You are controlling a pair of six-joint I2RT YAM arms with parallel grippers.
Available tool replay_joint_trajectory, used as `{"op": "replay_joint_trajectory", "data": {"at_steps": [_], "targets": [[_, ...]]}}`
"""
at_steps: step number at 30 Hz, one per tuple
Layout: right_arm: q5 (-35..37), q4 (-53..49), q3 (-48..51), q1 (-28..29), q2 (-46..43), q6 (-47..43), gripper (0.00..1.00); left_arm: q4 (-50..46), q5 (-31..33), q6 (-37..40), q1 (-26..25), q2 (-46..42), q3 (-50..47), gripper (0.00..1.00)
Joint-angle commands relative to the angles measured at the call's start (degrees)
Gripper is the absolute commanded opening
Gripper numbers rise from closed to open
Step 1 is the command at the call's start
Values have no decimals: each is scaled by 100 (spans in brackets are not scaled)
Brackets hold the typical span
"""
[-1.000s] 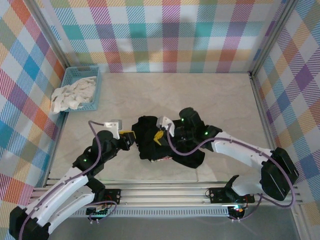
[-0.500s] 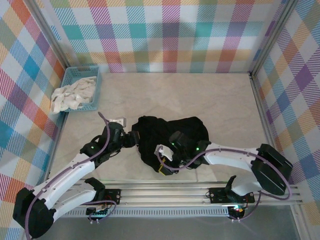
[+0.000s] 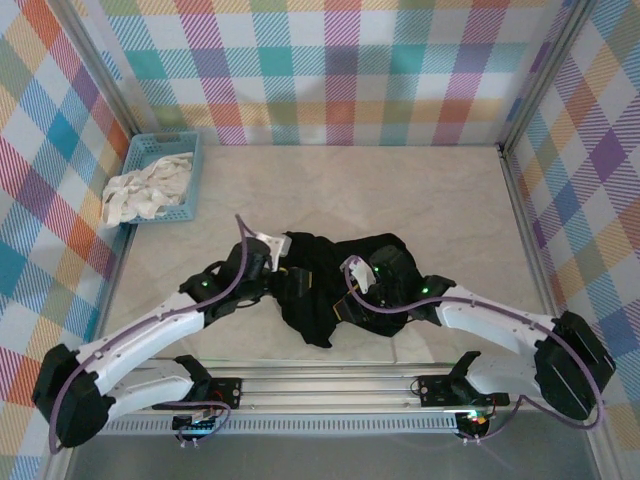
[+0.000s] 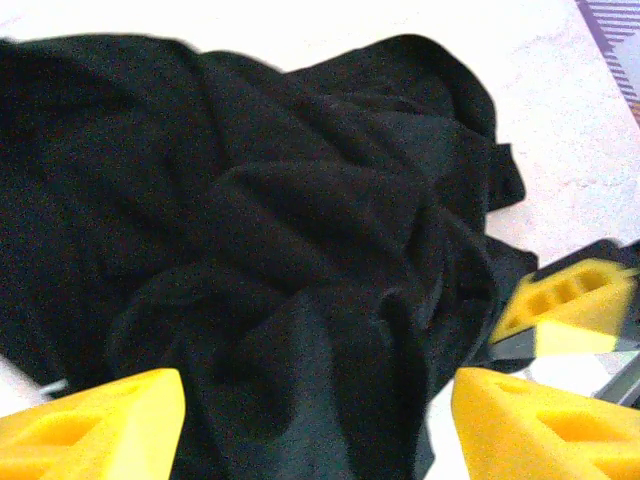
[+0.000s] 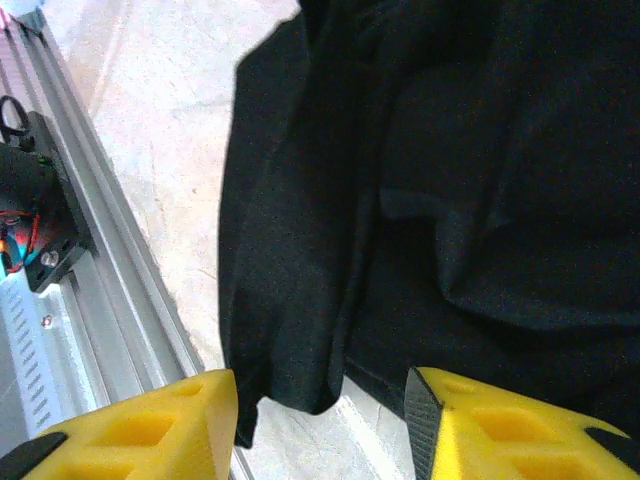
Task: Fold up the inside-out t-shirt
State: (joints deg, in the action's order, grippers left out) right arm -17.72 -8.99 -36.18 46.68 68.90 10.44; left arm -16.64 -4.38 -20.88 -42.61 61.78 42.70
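The inside-out t-shirt (image 3: 375, 262) lies crumpled in a black heap in the middle of the table, with no print or patch showing. My left gripper (image 3: 284, 272) is at the heap's left edge; in the left wrist view its yellow fingers (image 4: 96, 424) stand wide apart and open (image 4: 318, 430) over dark folds (image 4: 300, 250). My right gripper (image 3: 347, 296) is over the heap's front part. Its fingers (image 5: 505, 432) are open (image 5: 320, 430) above a hanging edge of the shirt (image 5: 300, 300). A yellow fingertip of the right gripper (image 4: 566, 305) shows in the left wrist view.
A blue basket (image 3: 190, 150) holding a white-cream cloth (image 3: 148, 188) stands at the back left. The metal rail (image 3: 330, 385) runs along the near edge, close to the shirt's front. Plaid walls (image 3: 560, 190) bound the table on three sides.
Both grippers have opened. The right one let go of the shirt, which has dropped into a heap. My left gripper has moved right, onto the shirt's left edge.
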Motion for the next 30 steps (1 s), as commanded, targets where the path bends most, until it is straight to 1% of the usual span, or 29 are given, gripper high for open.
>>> {"op": "replay_joint_trajectory", "data": {"at_steps": [1, 4, 5, 6, 8, 9, 12, 13, 16, 19, 21, 22, 23, 24, 27, 29, 30], "targets": [[202, -89, -209, -32, 119, 213, 49, -217, 344, 191, -190, 454, 438, 72], [432, -230, -208, -285, 55, 354, 49, -194, 473, 188, -356, 1037, 798, 73], [509, -250, -197, -405, 12, 447, 49, -199, 576, 191, -407, 1246, 900, 71], [574, -284, -188, -533, -31, 517, 49, -243, 682, 174, -429, 1458, 990, 65], [720, -355, -208, -712, -113, 621, 50, -469, 848, 152, -428, 1673, 1115, 43], [741, -374, -216, -798, -156, 643, 50, -617, 901, 168, -425, 1649, 1122, 31], [843, -412, -304, -943, -275, 567, 51, -1064, 1101, 155, -426, 1168, 861, 3], [918, -423, -357, -950, -294, 517, 51, -1275, 1200, 91, -428, 951, 744, 0], [1121, -463, -591, -959, -254, 329, 52, -1932, 1595, -367, -422, 277, 359, 0], [1292, -417, -869, -959, -57, 182, 54, -2251, 2000, -816, -404, -353, -23, 0], [1400, -396, -1077, -958, 171, 71, 55, -2250, 2190, -959, -376, -620, -194, 19], [1437, -407, -1188, -959, 290, 22, 56, -2248, 2267, -970, -363, -674, -211, 27], [1527, -419, -1317, -959, 427, -34, 56, -2276, 2407, -1000, -347, -713, -186, 37], [1632, -423, -1452, -959, 570, -78, 57, -2282, 2585, -990, -339, -726, -146, 45], [1919, -452, -1865, -1004, 1078, -178, 61, -2098, 3136, -851, -201, -694, 31, 59], [1877, -574, -2235, -1128, 1537, -153, 62, -1652, 3042, -700, 108, -619, 132, 66], [1827, -654, -2426, -1211, 1767, -116, 63, -1327, 2765, -637, 356, -540, 157, 69]]}}
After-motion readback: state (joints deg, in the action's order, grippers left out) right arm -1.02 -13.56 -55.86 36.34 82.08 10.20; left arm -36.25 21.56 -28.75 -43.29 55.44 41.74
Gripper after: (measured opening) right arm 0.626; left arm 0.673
